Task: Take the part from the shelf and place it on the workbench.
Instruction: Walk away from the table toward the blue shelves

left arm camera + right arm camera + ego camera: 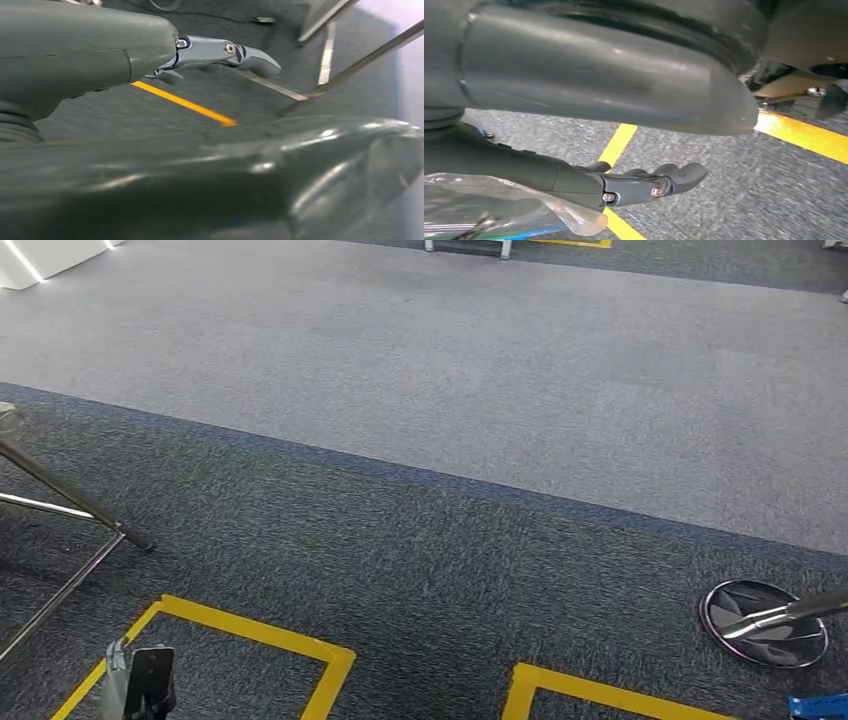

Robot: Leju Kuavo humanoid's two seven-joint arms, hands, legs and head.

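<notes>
Step in hand, as judged: walking across the floor [420, 540] with both hands empty.

1. Walk a steady line over the dark carpet and onto the lighter grey band [450, 360] ahead.
2. Keep clear of the tripod legs [70, 505] on the left side and the round stand base [765, 623] on the right. Both lie near the walking path.
3. Use the yellow tape outlines [250, 630] on the floor as lane markers.
4. Keep the empty arms quiet at the sides and do not swing them.

Pose:
- Both arms hang low beside the body, hands pointing toward the floor.
- The left hand [140, 685] holds nothing. Its fingers [225, 52] are nearly straight and close together.
- The right hand [574, 180] has its fingers [674, 177] nearly straight.
- A clear plastic bag [484, 205] with something blue inside lies against the underside of the right hand. This is not a part held by the hand.
</notes>
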